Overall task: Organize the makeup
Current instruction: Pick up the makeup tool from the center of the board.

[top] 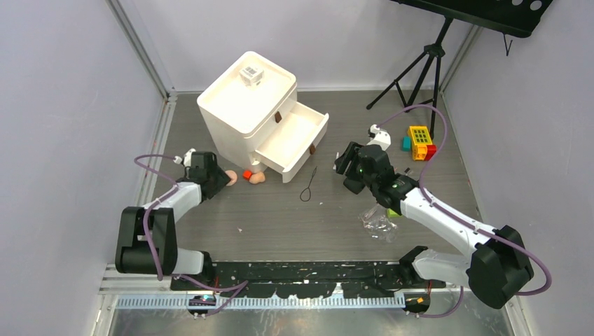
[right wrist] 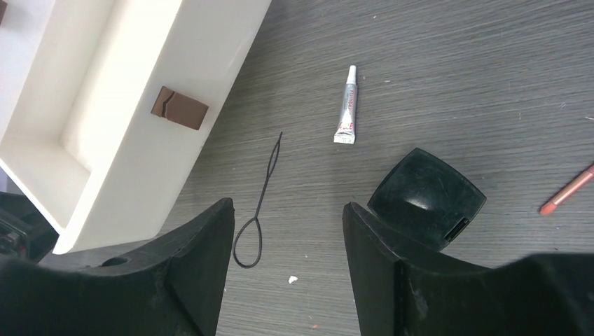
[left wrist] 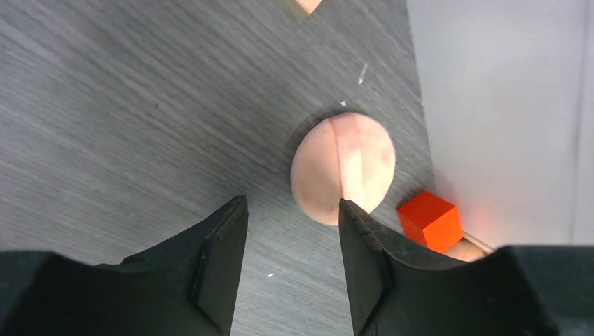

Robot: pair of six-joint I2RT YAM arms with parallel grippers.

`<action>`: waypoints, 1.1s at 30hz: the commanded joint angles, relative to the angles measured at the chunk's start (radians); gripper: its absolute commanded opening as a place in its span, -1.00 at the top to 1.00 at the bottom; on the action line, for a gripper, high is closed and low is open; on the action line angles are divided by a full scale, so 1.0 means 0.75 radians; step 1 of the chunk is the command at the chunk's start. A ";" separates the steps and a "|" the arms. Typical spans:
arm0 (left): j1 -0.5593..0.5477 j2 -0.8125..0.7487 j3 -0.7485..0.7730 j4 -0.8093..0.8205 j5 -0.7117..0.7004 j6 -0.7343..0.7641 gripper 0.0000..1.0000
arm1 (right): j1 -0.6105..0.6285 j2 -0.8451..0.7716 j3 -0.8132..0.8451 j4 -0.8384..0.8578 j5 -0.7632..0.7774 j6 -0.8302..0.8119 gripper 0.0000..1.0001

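Nearest the arm bases, a crumpled clear wrapper is seen on the grey table, beside the right arm. The left gripper is held low over the table with its jaws spread and nothing between them; a round peach sponge lies flat just beyond its fingertips, untouched; a small red cube sits just beside that sponge, against the white organizer. The right gripper is likewise parted and empty; a black compact is found on the table close by one finger, and a thin black looped tool by the other. Farther out, a small white tube lies apart from both, and the tip of a red pencil shows at the frame edge. The organizer's lower drawer is pulled open; a clear barcoded box rests on the organizer's top. Coloured toy blocks are grouped at the far right.
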 commanded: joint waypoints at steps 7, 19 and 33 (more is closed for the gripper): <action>0.007 0.116 0.017 0.177 -0.010 0.013 0.11 | -0.005 -0.027 0.024 0.004 0.074 -0.025 -0.26; 0.007 0.003 0.022 0.100 -0.047 0.044 1.00 | -0.006 -0.034 0.024 -0.008 0.100 -0.031 -0.26; 0.004 -0.714 0.454 -0.442 -0.193 0.230 1.00 | -0.007 -0.053 0.021 -0.009 0.081 -0.009 -0.26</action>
